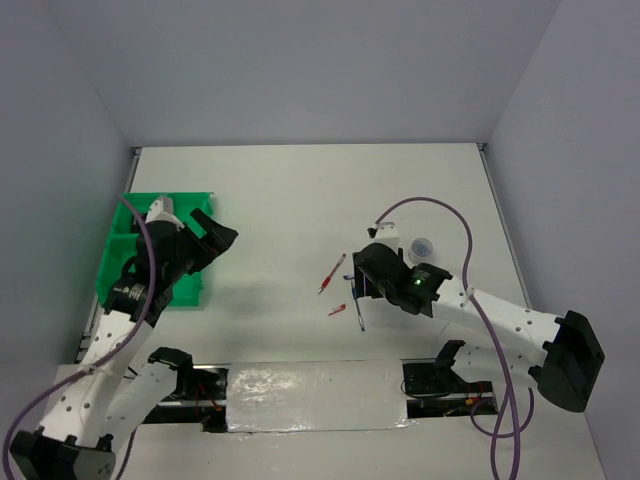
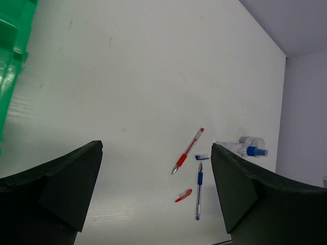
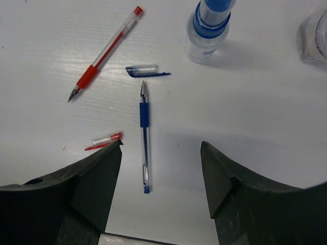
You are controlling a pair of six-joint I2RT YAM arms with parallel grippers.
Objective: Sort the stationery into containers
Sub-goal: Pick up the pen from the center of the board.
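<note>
Between the parted right jaws, an uncapped blue pen, untouched.

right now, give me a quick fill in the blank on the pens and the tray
1. The pen lying between the right gripper's fingers is ____.
2. The red pen lies on the table with its cap ____.
3. The tray is coloured ____.

Missing words: blue; off; green.
</note>
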